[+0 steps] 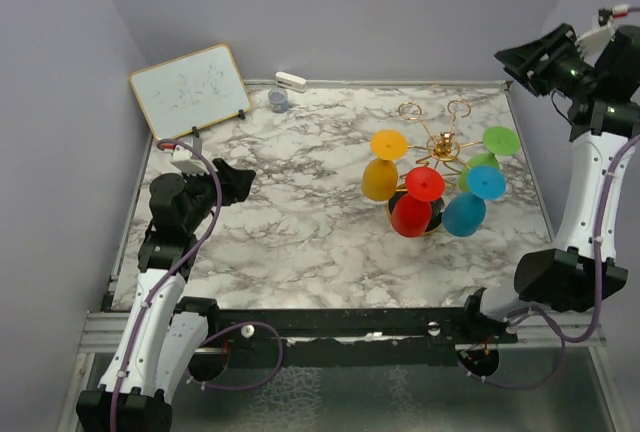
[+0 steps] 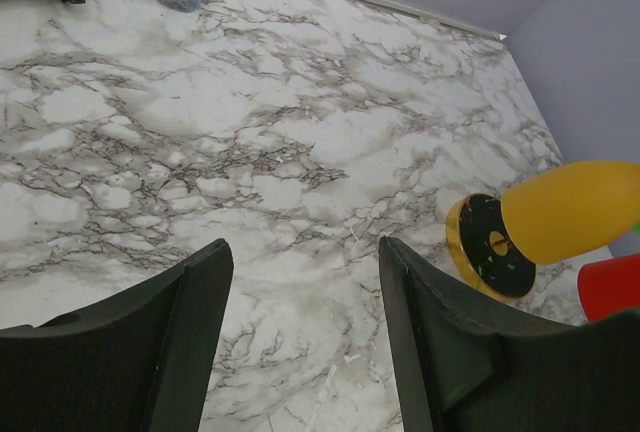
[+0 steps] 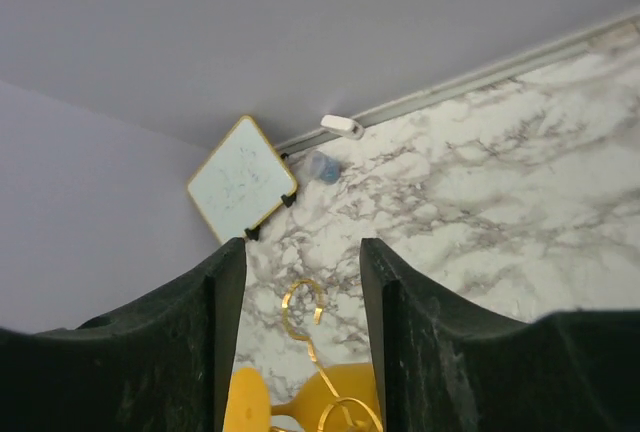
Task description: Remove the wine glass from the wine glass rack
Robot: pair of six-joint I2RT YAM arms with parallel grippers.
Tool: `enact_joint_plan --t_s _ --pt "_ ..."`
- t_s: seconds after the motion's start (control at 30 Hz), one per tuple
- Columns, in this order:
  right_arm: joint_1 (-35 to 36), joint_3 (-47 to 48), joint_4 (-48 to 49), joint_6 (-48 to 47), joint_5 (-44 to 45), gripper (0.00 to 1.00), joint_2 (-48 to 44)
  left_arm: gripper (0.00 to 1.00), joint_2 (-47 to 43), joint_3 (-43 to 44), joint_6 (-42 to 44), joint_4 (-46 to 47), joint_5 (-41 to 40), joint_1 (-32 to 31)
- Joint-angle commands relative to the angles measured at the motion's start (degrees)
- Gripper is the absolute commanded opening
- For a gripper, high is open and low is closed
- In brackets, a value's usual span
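Note:
The gold wire wine glass rack (image 1: 440, 144) stands right of the table's middle on a round black gold-rimmed base (image 2: 487, 245). Upside-down glasses hang from its arms: yellow (image 1: 382, 167), red (image 1: 415, 202), blue (image 1: 472, 202) and green (image 1: 488, 155). Two far loops are empty, one shows in the right wrist view (image 3: 303, 307). My left gripper (image 1: 235, 180) is open and empty at the left, apart from the rack. My right gripper (image 1: 520, 60) is open and empty, held high at the far right above the rack. The yellow glass also shows in the left wrist view (image 2: 575, 210).
A small whiteboard (image 1: 190, 90) leans at the far left corner. A small blue-capped bottle (image 1: 278, 101) and a white eraser (image 1: 290, 80) lie by the back wall. Walls close in the left, back and right sides of the marble table (image 1: 300, 202).

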Motion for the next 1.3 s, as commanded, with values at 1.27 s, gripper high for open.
enact_joint_plan --t_s 1.27 --pt "-19.59 -33.86 -3.86 -0.06 3.97 0.53 -23.12 0.61 9.27 -0.22 -3.74 2.33 1.74 -0.37"
